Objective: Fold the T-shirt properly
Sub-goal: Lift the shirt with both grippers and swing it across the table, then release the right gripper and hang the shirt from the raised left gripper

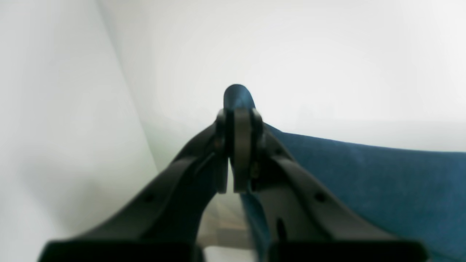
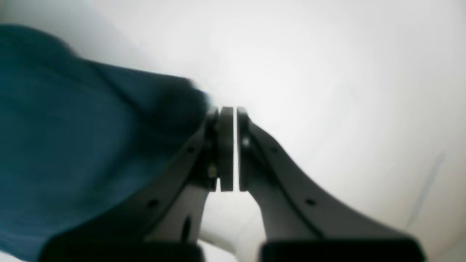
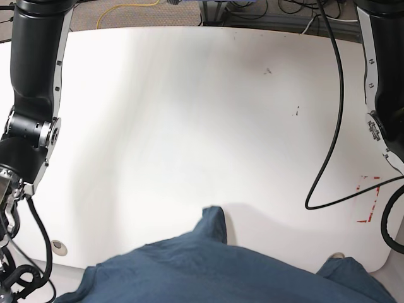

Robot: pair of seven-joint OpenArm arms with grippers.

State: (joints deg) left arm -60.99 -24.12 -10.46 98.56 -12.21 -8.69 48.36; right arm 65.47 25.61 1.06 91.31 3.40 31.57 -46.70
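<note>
Holding the plain dark teal-navy cloth T-shirt [image 3: 221,268] raised over the white desk's [image 3: 189,126] near edge, left fingers [image 1: 240,145] pinch fabric; right fingers [image 2: 227,145], pressed together, may slip, dropping it.

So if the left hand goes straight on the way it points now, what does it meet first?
The left hand is shut on a fold of the T-shirt. Beyond that cloth tip only the white table shows; depth is unclear.
</note>
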